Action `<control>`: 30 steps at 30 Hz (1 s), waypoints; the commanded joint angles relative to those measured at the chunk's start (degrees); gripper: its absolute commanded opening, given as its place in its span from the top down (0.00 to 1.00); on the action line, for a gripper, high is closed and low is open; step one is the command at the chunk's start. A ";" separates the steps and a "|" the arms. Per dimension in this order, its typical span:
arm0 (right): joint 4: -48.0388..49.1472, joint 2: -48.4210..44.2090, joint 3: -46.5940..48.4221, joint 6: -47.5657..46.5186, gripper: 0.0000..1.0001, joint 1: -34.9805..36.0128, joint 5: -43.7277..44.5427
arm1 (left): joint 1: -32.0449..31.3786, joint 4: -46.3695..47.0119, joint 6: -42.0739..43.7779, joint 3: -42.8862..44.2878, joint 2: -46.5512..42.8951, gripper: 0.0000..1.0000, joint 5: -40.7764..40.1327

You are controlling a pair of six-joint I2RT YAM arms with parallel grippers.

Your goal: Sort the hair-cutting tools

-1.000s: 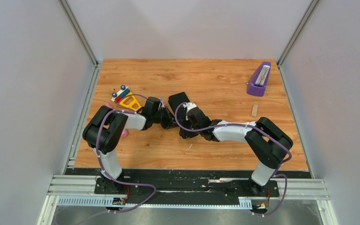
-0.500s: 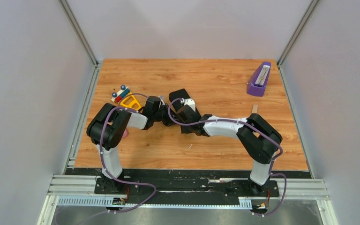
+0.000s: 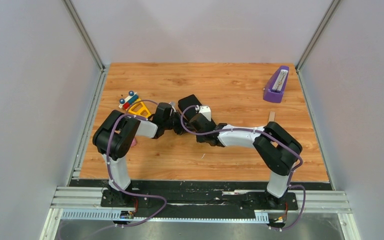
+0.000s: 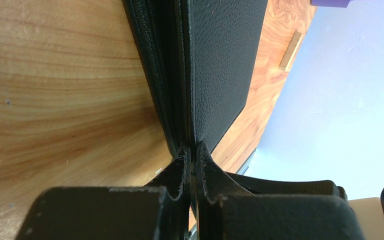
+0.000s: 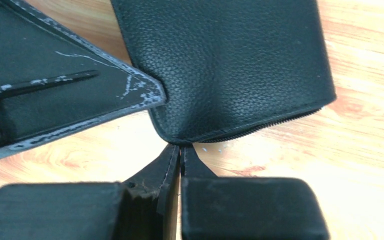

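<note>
- Centrally, a black zip case (image 3: 190,103) of pebbled leather grain, with rounded corners, lies on the wood-grain counter (image 3: 230,80).
- Clamped on its zip edge is the left pincer (image 4: 191,150); the right pincer (image 5: 180,149) pinches a corner rim.
- Neither combs nor scissors show; the arms crowd the case.
- Upper right stands a purple wedge (image 3: 276,85).

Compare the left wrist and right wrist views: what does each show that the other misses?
Left wrist only: the black zip case edge-on, with a small wooden block beyond it. Right wrist only: the case's zipper, and the left gripper seen from its scratched side. Both: the case on the wooden table, and each view's own gripper, like the right gripper, pinched shut on its edge.
</note>
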 commanded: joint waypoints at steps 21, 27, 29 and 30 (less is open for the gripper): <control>-7.79 -8.18 -11.68 1.27 1.00 -16.92 0.56 | 4.81 -27.81 22.06 1.71 -4.42 1.00 -2.70; -4.38 -11.09 -14.02 -0.65 1.00 -17.70 -3.81 | 4.81 -32.34 28.11 5.77 -2.41 1.00 -0.85; -4.58 -11.82 -14.31 -0.59 1.00 -17.70 -2.45 | 4.75 -32.87 29.29 6.36 -1.68 1.00 -0.22; -4.81 -12.36 -14.55 -0.36 1.00 -17.76 -1.50 | 4.78 -33.03 29.49 6.45 -1.55 1.00 -0.14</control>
